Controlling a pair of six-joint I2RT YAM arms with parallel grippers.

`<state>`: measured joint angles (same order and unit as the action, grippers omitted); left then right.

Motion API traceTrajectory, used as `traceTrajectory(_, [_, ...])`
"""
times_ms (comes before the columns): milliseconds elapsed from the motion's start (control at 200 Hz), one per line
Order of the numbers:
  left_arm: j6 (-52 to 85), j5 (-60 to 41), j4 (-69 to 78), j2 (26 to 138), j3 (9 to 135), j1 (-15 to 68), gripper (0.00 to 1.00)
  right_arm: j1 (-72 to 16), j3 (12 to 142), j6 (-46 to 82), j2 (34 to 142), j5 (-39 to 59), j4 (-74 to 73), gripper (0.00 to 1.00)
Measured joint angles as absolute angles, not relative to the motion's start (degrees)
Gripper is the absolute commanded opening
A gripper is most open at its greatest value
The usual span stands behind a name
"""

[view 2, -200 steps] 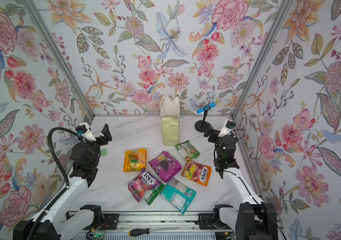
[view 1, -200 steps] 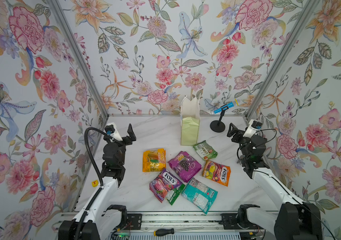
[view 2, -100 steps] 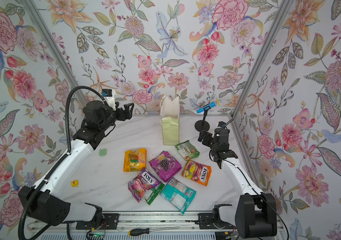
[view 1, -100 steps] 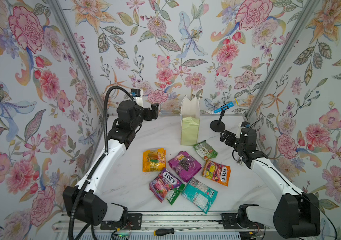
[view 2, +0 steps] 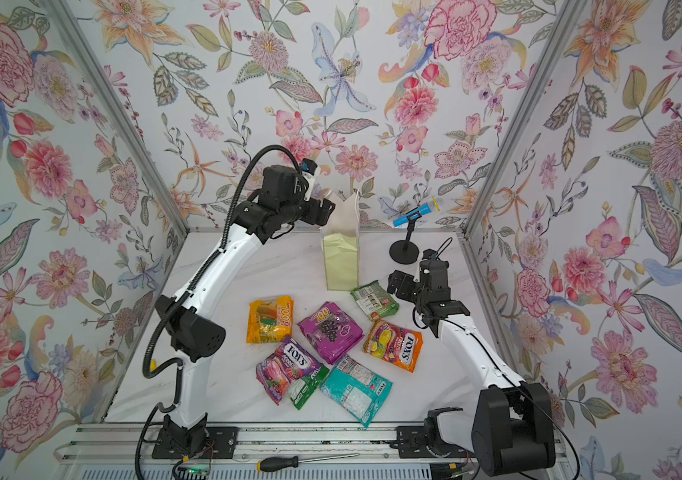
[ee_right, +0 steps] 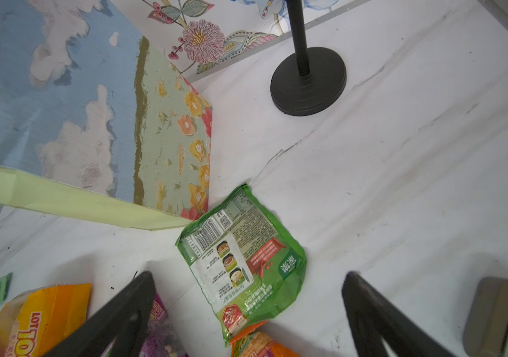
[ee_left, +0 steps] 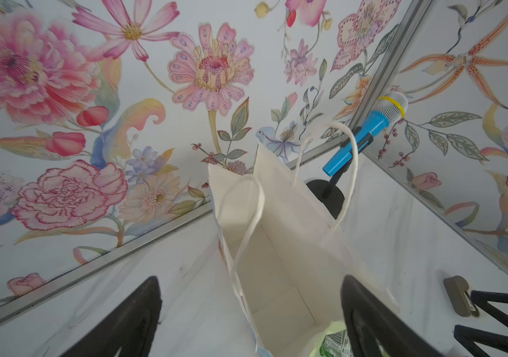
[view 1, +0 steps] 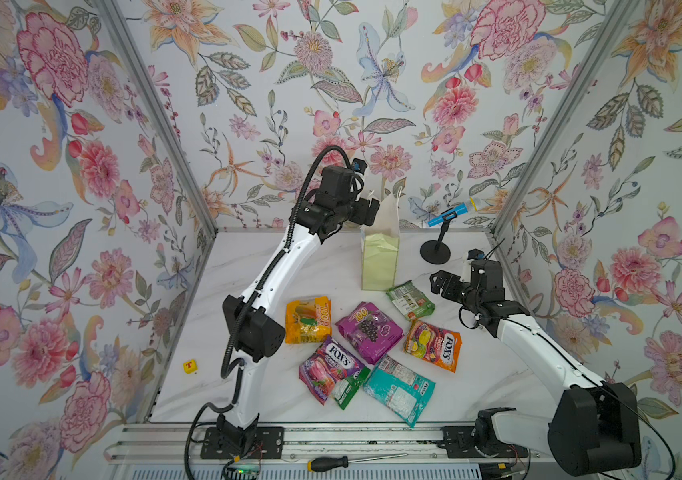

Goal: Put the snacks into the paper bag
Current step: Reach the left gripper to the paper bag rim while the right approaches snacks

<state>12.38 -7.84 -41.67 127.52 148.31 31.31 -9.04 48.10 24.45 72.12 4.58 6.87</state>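
The tall pale yellow-green paper bag stands up at the back of the white worktop, a little above the middle of the frame in both top views. Its mouth is open, and what I can see of the inside is white and bare. No snack is in it yet, as far as I can tell.

The snacks lie flat below the bag:
- a green packet right by the bag's bottom corner
- an orange-yellow packet
- a purple packet with grapes
- an orange FOX'S packet
- a purple-red FOX'S packet
- a teal packet
- a second green packet, partly tucked under the purple-red one

My left fingers are spread wide and hold nothing. They are up by the bag's mouth, just to its left in a top view. I cannot tell if they touch the paper. My right fingers are spread wide too, and empty. They hang over the green packet near the bag.

Here is what worries me. The bag is tall, thin and light, so a small bump from my left fingers could knock it over. The thin white handles stick up, and a finger could get caught in one and drag the bag. The packets look shiny, so one may slip out when I pinch it. The first green packet sits so close to the bag that grabbing it could push the bag. The black stand with the blue toy microphone is near my right arm, and I could hit it.
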Motion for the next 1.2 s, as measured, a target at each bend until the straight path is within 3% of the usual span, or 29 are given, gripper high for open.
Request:
traceTrajectory(105, [12.05, -7.25, -47.22, 132.05, 155.50, 31.68, 0.90, -9.26, 47.88, 24.43, 72.12, 5.45, 7.29, 0.96])
traceTrajectory(275, [11.94, -7.20, -47.57, 130.08, 147.65, 31.40, 0.87, -9.37, 47.88, 24.03, 72.12, 6.66, 7.55, 0.96])
traceTrajectory(430, [12.01, -7.05, -48.71, 130.72, 147.72, 31.40, 0.84, -9.50, 47.88, 23.79, 72.12, 7.31, 7.94, 0.96])
traceTrajectory(811, [14.37, -6.92, -47.16, 131.44, 148.55, 30.76, 0.66, -10.83, 47.90, 23.11, 72.36, 8.62, 7.99, 0.96])
traceTrajectory(1201, [15.46, -7.53, -46.24, 134.63, 148.55, 29.52, 0.65, -12.21, 48.75, 22.68, 73.43, 9.19, 8.54, 0.96])
